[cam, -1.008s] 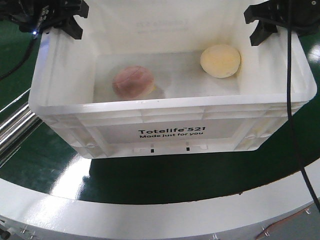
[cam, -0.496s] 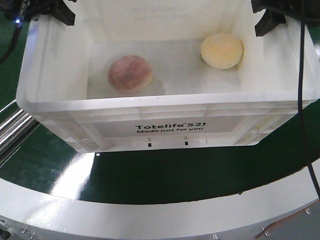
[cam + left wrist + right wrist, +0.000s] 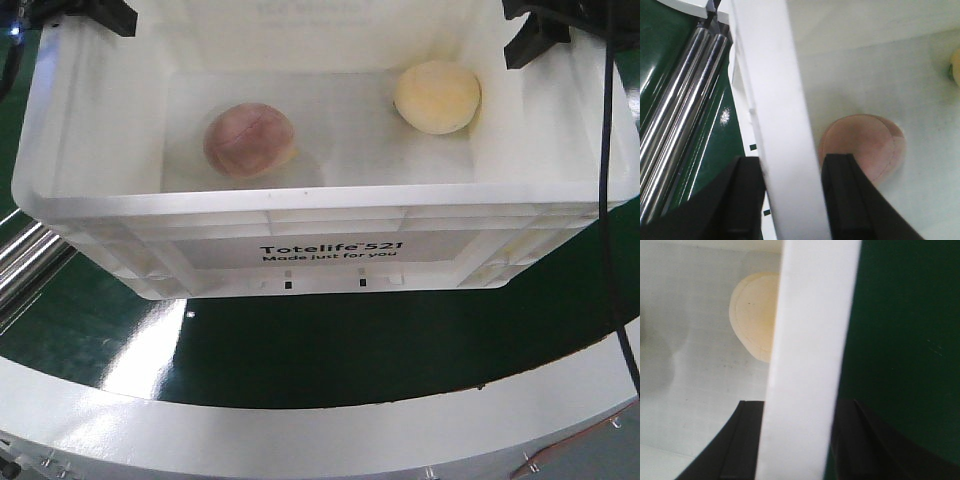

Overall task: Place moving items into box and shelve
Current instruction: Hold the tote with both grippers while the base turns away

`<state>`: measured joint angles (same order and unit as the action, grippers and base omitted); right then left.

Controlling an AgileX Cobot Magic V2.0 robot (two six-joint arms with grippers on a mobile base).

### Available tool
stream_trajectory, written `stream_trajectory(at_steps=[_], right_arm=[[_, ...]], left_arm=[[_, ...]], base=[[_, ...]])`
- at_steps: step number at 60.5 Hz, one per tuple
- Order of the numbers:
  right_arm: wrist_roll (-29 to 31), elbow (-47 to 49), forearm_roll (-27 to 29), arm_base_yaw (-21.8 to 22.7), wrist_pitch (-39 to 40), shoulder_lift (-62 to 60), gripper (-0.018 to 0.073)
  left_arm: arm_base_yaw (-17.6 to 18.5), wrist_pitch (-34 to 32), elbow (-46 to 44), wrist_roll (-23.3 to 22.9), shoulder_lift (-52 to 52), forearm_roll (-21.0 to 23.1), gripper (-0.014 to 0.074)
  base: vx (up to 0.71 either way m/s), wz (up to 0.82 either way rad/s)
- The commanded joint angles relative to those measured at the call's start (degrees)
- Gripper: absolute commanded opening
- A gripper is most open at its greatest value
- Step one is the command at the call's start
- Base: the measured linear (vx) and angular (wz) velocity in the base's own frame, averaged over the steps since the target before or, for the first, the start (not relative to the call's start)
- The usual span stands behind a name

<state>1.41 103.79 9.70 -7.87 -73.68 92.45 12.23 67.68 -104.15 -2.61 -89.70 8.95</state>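
Your left gripper (image 3: pixel 791 167) was clenched on the left side wall of the box (image 3: pixel 330 252), one finger inside and one outside; your right gripper (image 3: pixel 799 409) pinched the right wall likewise. Each hold was a narrow pinch on smooth plastic, so any uneven lift between your two arms could have tilted the box, let a wall slide out of the fingers, or sent the contents rolling. Both moving items lay on the box floor, well apart: the pinkish-brown lump (image 3: pixel 248 141) at your left, matte, round, faintly creased; the pale yellow lump (image 3: pixel 436 97) near the far right corner, matte and bun-like.
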Motion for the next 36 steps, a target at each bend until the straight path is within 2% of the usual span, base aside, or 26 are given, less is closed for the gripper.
stream_trajectory(at_steps=[1,36], right_arm=[[-0.51,2.91,0.95,0.46,-0.06,-2.96,-0.0005],[-0.51,4.24,0.92,0.46,0.91,-3.58,-0.0005]], left_arm=[[0.43,-7.02,-2.14,1.62,4.09,4.77,-0.0007],[0.43,-7.73,-2.14,1.62,4.16,4.77,-0.0007]], base=[[0.00,0.00],[0.00,0.00]])
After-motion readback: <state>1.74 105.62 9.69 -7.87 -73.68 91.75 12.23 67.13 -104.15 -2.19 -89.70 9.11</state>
